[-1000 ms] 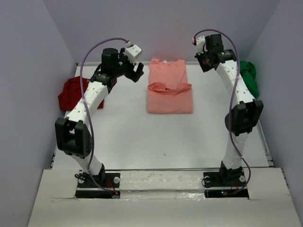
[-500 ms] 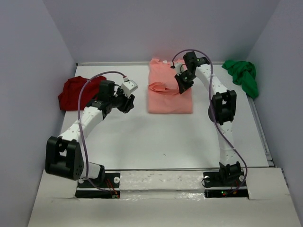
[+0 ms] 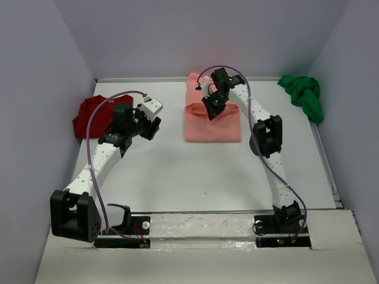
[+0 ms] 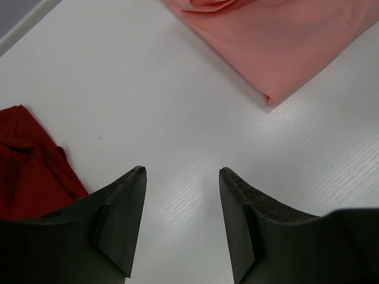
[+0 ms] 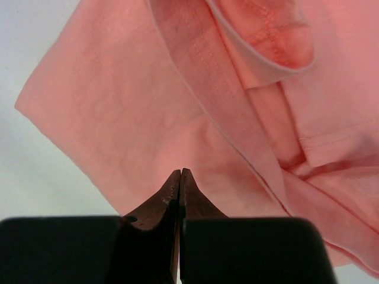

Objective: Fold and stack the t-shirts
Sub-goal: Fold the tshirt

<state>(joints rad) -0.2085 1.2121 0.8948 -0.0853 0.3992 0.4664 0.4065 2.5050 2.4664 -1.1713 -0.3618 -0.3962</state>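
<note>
Directly under your right gripper [image 5: 179, 176] lies the salmon-pink t-shirt [image 5: 112, 106], partly folded, with its loose sleeve [image 5: 269, 41] bunched ahead and to the right of the fingertips. A second ago that arm was raised high at the back, over by the bright green t-shirt [image 3: 305, 94]. It has since swung inward and dropped over the pink cloth, and its jaws have clenched tip to tip. No fabric shows between them, so treat it as closed on nothing, perhaps set to press or smooth rather than pinch.

Your left gripper [image 4: 180, 171] has come down too, from mid-air to just above the bare table [image 4: 177, 106]. Its jaws stand apart with nothing between them. The dark red t-shirt [image 4: 29, 177] sits crumpled near its left side, and the pink shirt's near corner is ahead to its right, apart from it.

For the task, this reads as the right arm closing in to finish the pink fold. The sleeve is not yet tucked flat, and the red and green shirts are unfolded heaps, well off to either side.
</note>
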